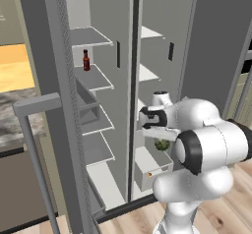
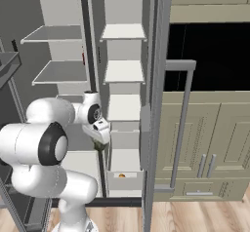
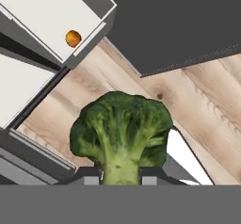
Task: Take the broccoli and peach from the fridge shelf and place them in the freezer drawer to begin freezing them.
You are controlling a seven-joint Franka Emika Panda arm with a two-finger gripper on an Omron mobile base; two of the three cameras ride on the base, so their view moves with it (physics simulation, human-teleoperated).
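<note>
So the broccoli (image 3: 121, 132) is pinched by its stem between the fingers of the gripper (image 3: 121, 180), which are closed snug on it, with the crown filling the middle of the hand view. In the left base view it hangs as a dark green lump (image 1: 162, 144) just under the wrist, in front of the open fridge and above the pulled-out freezer drawer (image 1: 147, 171). The peach (image 3: 73, 38) is already sitting in that drawer, up at 11 o'clock from the broccoli in the hand view, near the drawer's front corner; the right base view shows it too (image 2: 121, 175). Looks like the robot's on the second half: carrying the broccoli over. Next it probably needs to shift toward the drawer until the crown is over the open box rather than the wood floor (image 3: 197, 100), lower, then let go.
</note>
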